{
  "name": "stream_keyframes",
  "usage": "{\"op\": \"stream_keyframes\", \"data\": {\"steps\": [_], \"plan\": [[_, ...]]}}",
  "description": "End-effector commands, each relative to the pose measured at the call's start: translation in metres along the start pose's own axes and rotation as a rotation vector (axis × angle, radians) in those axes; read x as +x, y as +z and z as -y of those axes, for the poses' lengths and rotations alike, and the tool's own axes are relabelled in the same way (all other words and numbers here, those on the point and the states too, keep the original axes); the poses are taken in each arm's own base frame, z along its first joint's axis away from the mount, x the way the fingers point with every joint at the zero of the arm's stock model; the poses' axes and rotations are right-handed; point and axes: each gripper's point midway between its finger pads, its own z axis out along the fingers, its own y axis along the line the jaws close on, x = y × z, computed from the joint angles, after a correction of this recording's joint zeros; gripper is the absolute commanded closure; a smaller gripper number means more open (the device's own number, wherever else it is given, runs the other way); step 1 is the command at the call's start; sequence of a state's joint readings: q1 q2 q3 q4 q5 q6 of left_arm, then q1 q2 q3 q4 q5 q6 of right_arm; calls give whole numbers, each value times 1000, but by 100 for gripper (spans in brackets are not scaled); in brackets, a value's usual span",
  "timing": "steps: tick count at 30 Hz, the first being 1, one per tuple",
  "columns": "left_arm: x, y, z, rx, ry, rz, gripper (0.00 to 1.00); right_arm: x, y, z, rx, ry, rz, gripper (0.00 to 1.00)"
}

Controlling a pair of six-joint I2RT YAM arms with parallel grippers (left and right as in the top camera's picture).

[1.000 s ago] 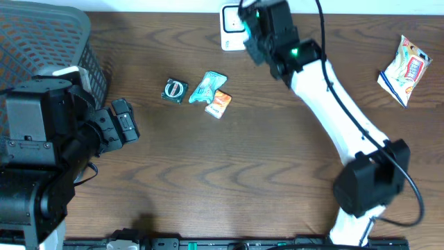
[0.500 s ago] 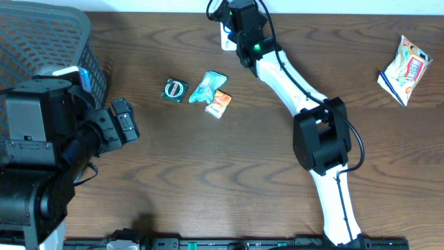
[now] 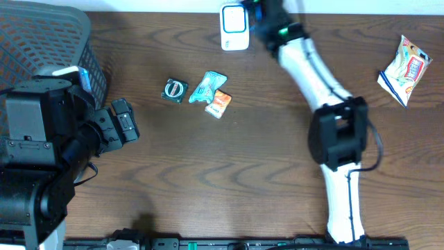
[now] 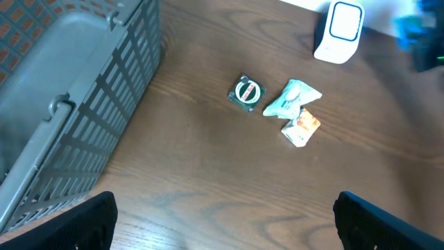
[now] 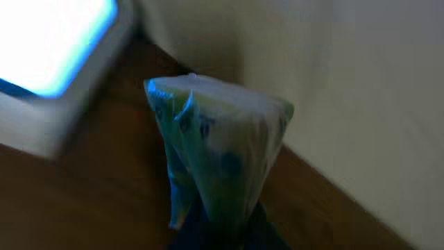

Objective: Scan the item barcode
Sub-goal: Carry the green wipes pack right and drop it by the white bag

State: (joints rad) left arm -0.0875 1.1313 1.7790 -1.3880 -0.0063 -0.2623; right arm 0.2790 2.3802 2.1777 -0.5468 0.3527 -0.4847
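Overhead, the right gripper hovered just right of the scanner. Left wrist: the left gripper gaped wide, holding nothing. Right wrist: the right gripper was clenched on the packet, beside the glowing scanner.

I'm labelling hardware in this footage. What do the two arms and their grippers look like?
The right arm has white tubular links joined by a bulky black joint housing, with a thin black cable looping beside it and a green light glowing near its wrist. The left arm is mostly black and boxy, ending in a black left gripper with blunt dark fingers.
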Motion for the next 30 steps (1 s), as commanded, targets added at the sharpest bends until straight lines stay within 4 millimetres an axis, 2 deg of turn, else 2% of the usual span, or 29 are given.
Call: {"op": "stream_keyframes", "data": {"steps": [1, 2, 4, 7, 8, 9, 10, 11, 12, 13, 16, 18, 21, 23, 25, 27, 28, 29, 30], "plan": [[-1, -2, -1, -5, 0, 8, 2, 51, -23, 115, 114, 302, -94, 99], [-1, -2, -1, -5, 0, 8, 2, 69, -21, 123, 117, 335, -137, 99], [-1, -2, -1, -5, 0, 8, 2, 121, -15, 141, 89, 422, -253, 99], [-1, -2, -1, -5, 0, 8, 2, 173, -13, 157, 32, 489, -344, 97], [-1, -2, -1, -5, 0, 7, 2, 191, -13, 163, 22, 515, -374, 85], [-1, -2, -1, -5, 0, 8, 2, 196, -13, 165, 20, 521, -382, 71], [-1, -2, -1, -5, 0, 8, 2, 212, -13, 170, 14, 547, -409, 36], [-1, -2, -1, -5, 0, 7, 2, 221, -13, 171, 6, 567, -423, 24], [-1, -2, -1, -5, 0, 8, 2, 232, -14, 171, -19, 596, -440, 3], [-1, -2, -1, -5, 0, 8, 2, 236, -15, 169, -47, 636, -443, 1], [-1, -2, -1, -5, 0, 8, 2, 230, -14, 160, -121, 671, -412, 1], [-1, -2, -1, -5, 0, 8, 2, 215, -14, 146, -214, 689, -366, 1], [-1, -2, -1, -5, 0, 7, 2, 179, -19, 113, -413, 807, -284, 1], [-1, -2, -1, -5, 0, 8, 2, 135, -36, 79, -661, 975, -217, 1], [-1, -2, -1, -5, 0, 8, 2, 106, -54, 60, -846, 999, -150, 1], [-1, -2, -1, -5, 0, 8, 2, 90, -60, 48, -901, 977, -124, 1], [-1, -2, -1, -5, 0, 8, 2, 89, -56, 45, -872, 959, -130, 5], [-1, -2, -1, -5, 0, 8, 2, 92, -50, 44, -813, 939, -151, 14], [-1, -2, -1, -5, 0, 8, 2, 105, -36, 48, -662, 902, -209, 37]]}}
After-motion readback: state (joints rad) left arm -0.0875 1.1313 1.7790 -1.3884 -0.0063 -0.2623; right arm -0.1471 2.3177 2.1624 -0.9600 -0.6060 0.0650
